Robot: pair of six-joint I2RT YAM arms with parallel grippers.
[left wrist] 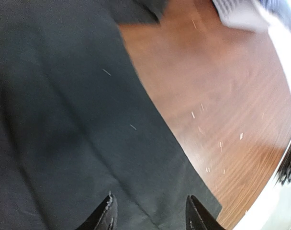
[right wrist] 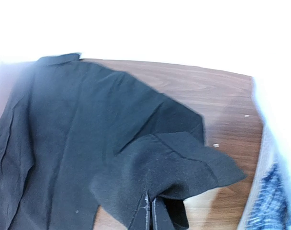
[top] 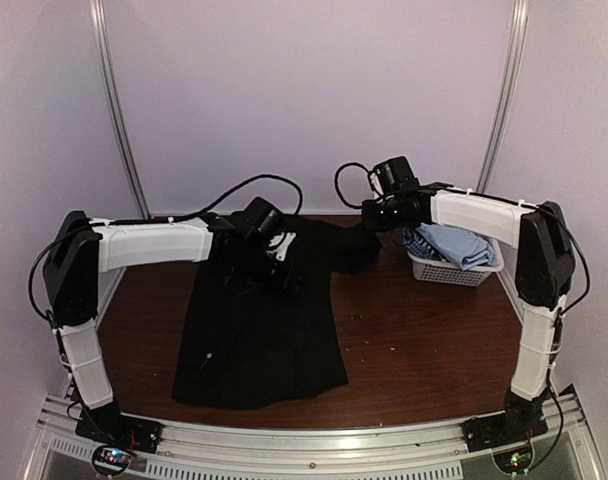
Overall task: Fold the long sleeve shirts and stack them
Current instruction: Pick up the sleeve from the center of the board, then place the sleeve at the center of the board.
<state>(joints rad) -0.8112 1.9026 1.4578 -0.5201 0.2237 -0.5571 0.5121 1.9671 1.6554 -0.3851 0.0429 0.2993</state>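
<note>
Brown table (top: 414, 330), black shirt (top: 259, 340) lengthwise near-to-far, collar (right wrist: 59, 59) far, right gripper (right wrist: 151, 211) clamped on its sleeve (right wrist: 174, 163), left gripper (left wrist: 150, 203) apart.

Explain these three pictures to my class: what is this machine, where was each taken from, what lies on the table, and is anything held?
It is a robot: two white arms bolted at the near edge of a brown table, each ending in a two-finger tool. The wide picture comes from a fixed camera above and behind the arms. The other two come from a camera on each wrist. A black shirt lies spread on the table. At the far right, a white basket holds a pale blue shirt. The right tool is shut, pinching a fold of the black shirt, seemingly its sleeve. The left tool is open above the shirt, holding nothing.
</note>
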